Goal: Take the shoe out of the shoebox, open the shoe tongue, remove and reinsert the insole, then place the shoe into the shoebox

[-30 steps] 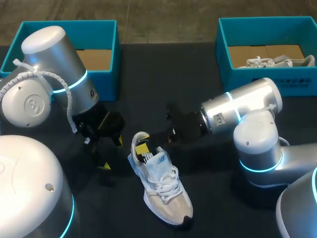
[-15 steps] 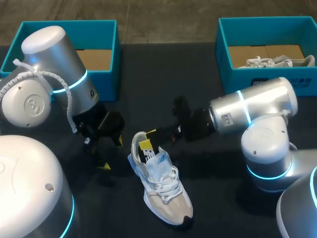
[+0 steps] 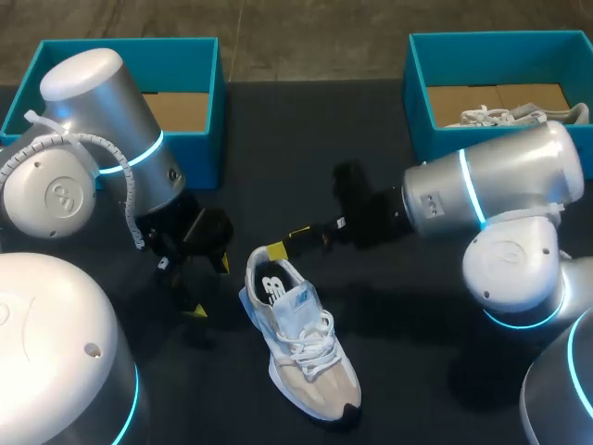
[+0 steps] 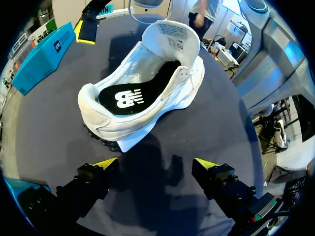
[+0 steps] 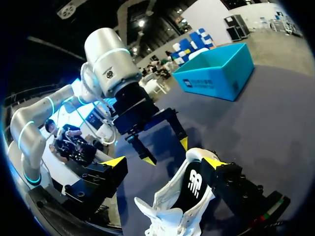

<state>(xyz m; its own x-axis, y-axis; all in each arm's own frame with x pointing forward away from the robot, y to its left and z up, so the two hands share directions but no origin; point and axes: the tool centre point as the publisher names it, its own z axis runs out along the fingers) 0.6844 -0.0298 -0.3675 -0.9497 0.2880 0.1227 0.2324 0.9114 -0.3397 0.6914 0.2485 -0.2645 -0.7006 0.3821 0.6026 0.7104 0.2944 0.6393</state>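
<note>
The shoe stands on its sole on the dark surface, outside both boxes. Its long axis runs from the heel, which points to the gap between your two pincers, to the toe, which points away from them. The tongue is lifted up, and the black insole lies flat inside the shoe.

Your right pincer is the nearer one. It hangs just above and behind the heel rim, wide open, with nothing in it. In its own wrist view the heel opening lies just ahead of it and a little below.

Your left pincer is beside the heel, on the other side of the shoe and a little apart. It is also wide open and empty, and it sees the shoe at a slant.

In my judgement the insole is best reached from the heel end, so the right pincer has the shorter way. The empty shoebox lies well beyond the heel, on the left pincer's side.
</note>
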